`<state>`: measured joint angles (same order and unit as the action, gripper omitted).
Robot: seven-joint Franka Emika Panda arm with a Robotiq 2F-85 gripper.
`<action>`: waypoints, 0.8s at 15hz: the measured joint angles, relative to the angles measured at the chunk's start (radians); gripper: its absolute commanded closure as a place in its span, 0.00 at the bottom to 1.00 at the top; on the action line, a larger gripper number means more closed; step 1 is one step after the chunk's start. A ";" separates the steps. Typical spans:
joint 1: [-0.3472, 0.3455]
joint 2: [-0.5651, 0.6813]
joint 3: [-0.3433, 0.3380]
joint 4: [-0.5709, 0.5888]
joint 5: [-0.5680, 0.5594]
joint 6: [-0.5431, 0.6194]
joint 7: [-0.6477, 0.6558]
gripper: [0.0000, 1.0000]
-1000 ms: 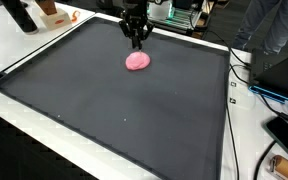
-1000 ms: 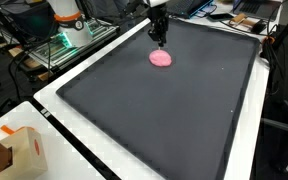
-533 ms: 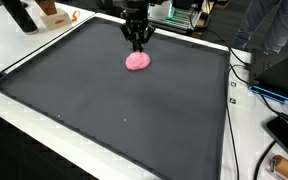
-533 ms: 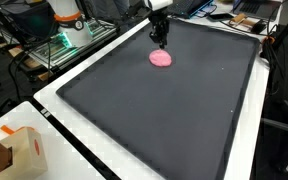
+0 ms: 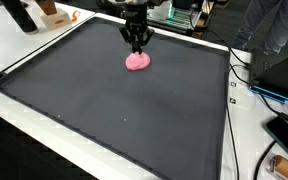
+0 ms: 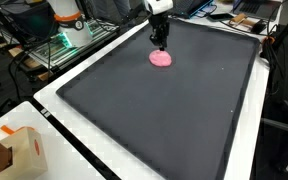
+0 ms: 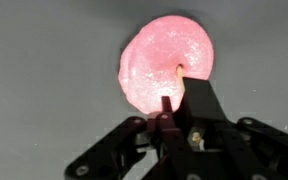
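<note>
Hanging straight over a pink lump [image 5: 137,61], the fingers [image 5: 136,42] point down at it. They look clenched on a block that carries a thin, pale yellow stick. In the wrist view the two dark fingers [image 7: 189,105] stand apart with a dark block held between them, and the side linkages spread out behind them.

The lump [image 7: 159,55] lies directly under the fingertips and bulges out ahead of them. It is soft-looking, roundish and glistening. A small dimple shows where the tip meets its upper face. Whether the tip presses in or only just touches the lump cannot be told.

In both exterior views the lump [image 6: 160,58] sits flat on the dark surface [image 6: 164,120], just below the fingers [image 6: 161,38]. It lies toward the far edge of the surface. A wide stretch of bare surface [image 5: 124,120] runs from the fingers toward the cameras.

As for progress, the approach looks finished: the fingers are over the lump and at its top. Nothing more shows as done. The lump is not gripped or raised, and it does not look flattened or dragged. Closed as they are, the fingers could press or nudge the lump but could not take hold of it.
</note>
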<state>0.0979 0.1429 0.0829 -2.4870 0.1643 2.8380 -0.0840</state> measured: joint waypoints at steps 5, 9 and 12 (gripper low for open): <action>-0.006 0.005 0.006 0.004 0.006 0.000 0.000 0.94; -0.020 0.005 0.018 0.005 0.009 0.000 -0.002 0.94; -0.023 0.003 0.016 0.006 0.003 0.000 -0.001 0.94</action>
<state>0.0753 0.1459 0.0993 -2.4809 0.1674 2.8378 -0.0855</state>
